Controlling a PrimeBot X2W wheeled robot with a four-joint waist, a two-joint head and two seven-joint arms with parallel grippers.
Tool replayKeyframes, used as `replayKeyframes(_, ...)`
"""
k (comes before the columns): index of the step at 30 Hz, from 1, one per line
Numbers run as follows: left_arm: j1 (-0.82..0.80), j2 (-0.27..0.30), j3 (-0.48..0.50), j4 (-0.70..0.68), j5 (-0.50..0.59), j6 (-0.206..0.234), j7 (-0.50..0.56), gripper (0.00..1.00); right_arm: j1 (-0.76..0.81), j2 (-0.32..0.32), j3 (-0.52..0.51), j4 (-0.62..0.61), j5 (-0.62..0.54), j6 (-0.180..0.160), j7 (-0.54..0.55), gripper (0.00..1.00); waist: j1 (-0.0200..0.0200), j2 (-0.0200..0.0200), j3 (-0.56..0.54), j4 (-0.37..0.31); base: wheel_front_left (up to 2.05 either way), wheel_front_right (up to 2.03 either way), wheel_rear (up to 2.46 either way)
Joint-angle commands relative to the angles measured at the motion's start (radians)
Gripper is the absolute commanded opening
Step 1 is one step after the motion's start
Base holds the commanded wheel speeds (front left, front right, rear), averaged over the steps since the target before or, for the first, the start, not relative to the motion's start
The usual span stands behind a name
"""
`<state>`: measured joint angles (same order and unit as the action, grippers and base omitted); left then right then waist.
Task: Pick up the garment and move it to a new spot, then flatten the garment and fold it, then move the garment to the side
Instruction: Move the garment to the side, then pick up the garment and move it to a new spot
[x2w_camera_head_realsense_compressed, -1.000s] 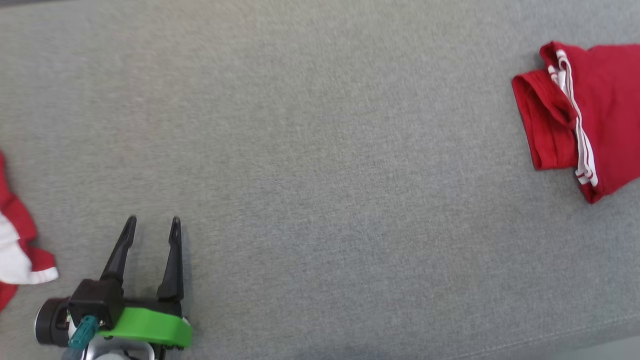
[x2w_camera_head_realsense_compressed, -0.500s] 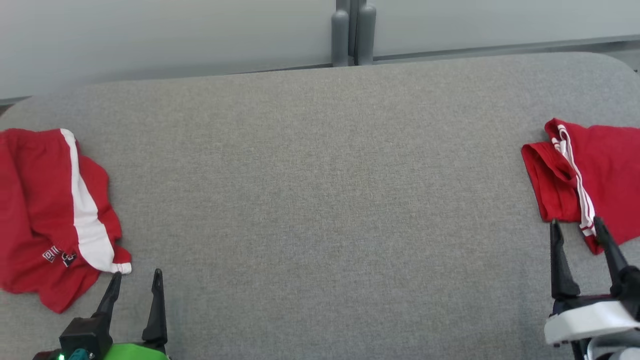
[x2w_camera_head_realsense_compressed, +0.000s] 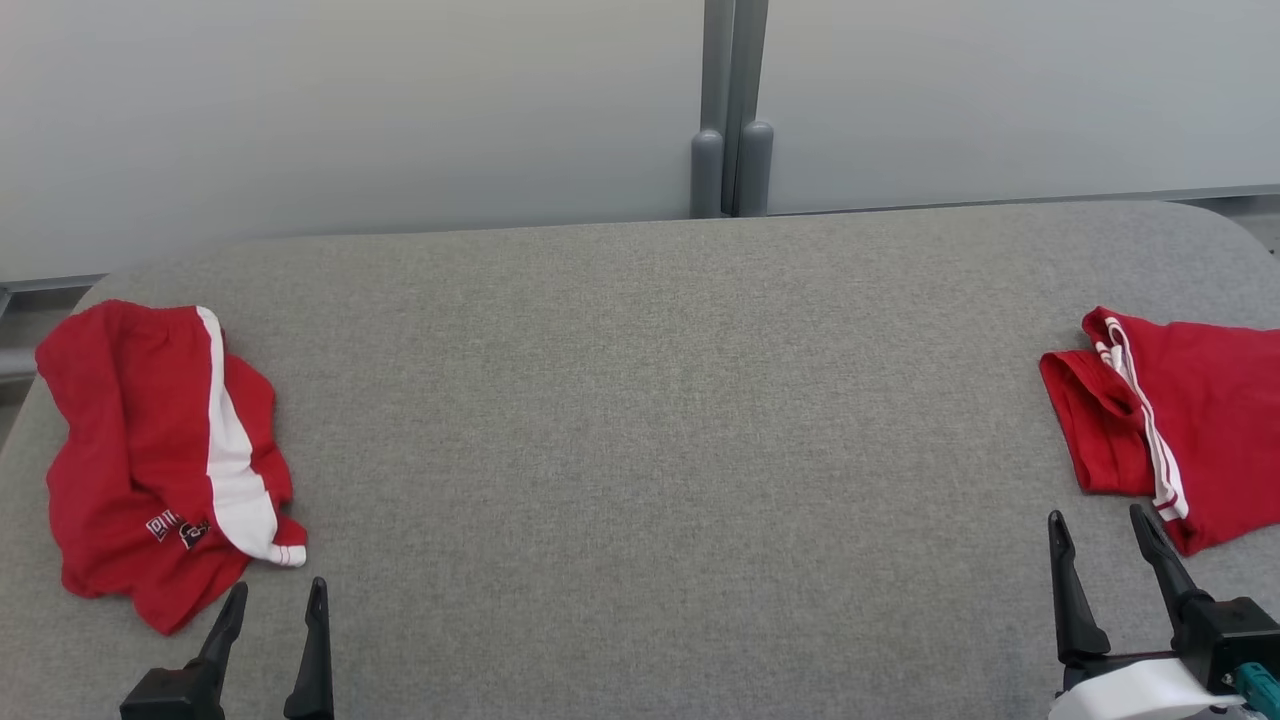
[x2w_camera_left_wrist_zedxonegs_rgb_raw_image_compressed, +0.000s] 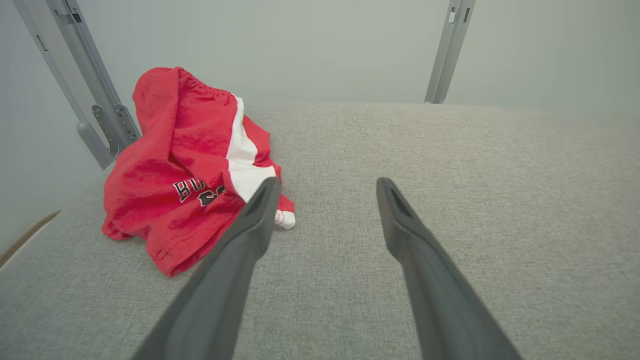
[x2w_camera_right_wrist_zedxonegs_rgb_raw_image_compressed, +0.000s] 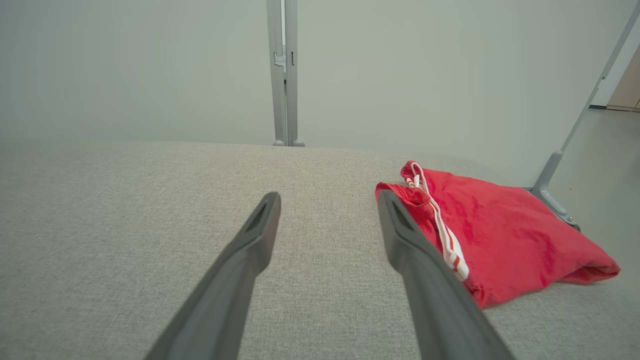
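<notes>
You seem to be working in a lab-style test bay. The bench (x2w_camera_head_realsense_compressed: 640, 420) is covered in plain grey fabric and boxed in by bare pale partition panels (x2w_camera_head_realsense_compressed: 350, 120). These join at grey metal posts (x2w_camera_head_realsense_compressed: 735, 100), and an angled brace (x2w_camera_left_wrist_zedxonegs_rgb_raw_image_compressed: 107, 130) is bolted at the side.

A grey fabric table (x2w_camera_head_realsense_compressed: 640, 420) stands before pale wall panels (x2w_camera_head_realsense_compressed: 350, 110) joined by a grey post (x2w_camera_head_realsense_compressed: 733, 100).

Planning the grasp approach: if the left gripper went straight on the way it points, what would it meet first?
Likely the crumpled red garment: its white hem corner lies just past one finger of the left gripper. Otherwise, bare grey cushion. Height is unclear.
</notes>
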<state>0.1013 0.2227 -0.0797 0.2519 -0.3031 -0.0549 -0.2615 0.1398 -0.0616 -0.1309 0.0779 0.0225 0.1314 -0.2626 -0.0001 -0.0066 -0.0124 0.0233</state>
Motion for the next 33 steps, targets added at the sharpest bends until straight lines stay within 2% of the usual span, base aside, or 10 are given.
replayKeyframes(1,0.003,-0.006,0.007,0.002,0.01,-0.014,-0.004,1.0,-0.003,0.002,-0.006,0.003,-0.007,-0.001,-0.003,1.0,0.0001,0.0066,-0.004,0.005,0.0,0.0,0.0)
replayKeyframes(10,0.002,-0.034,0.025,0.014,0.03,-0.043,-0.004,1.0,0.01,0.006,-0.023,0.002,-0.012,-0.001,-0.003,1.0,0.0001,0.0066,-0.007,0.024,0.0,0.0,0.0)
replayKeyframes(16,-0.01,-0.04,0.034,0.009,0.045,-0.05,-0.004,1.0,0.012,0.007,-0.025,0.001,-0.013,-0.001,-0.003,1.0,0.0001,0.0066,-0.008,0.068,0.0,0.0,0.0)
replayKeyframes(20,-0.025,-0.044,0.043,0.001,0.059,-0.052,-0.004,1.0,0.014,0.008,0.001,-0.007,-0.011,-0.001,-0.003,1.0,0.0001,0.0066,-0.012,0.155,0.0,0.0,0.0)
replayKeyframes(28,0.007,-0.041,0.044,-0.002,0.081,-0.048,-0.004,1.0,-0.012,0.01,0.079,0.011,0.003,-0.001,-0.003,1.0,0.0001,0.0066,-0.045,0.387,0.0,0.0,0.0)
replayKeyframes(31,0.02,-0.038,0.049,-0.008,0.082,-0.043,-0.004,1.0,-0.032,0.01,0.119,0.019,0.01,-0.001,-0.003,1.0,0.0001,0.0066,-0.051,0.446,0.0,0.0,0.0)
replayKeyframes(33,0.024,-0.037,0.058,-0.017,0.084,-0.035,-0.004,1.0,-0.053,0.01,0.147,0.024,0.008,-0.001,-0.003,1.0,0.0001,0.0066,-0.044,0.459,0.0,0.0,0.0)
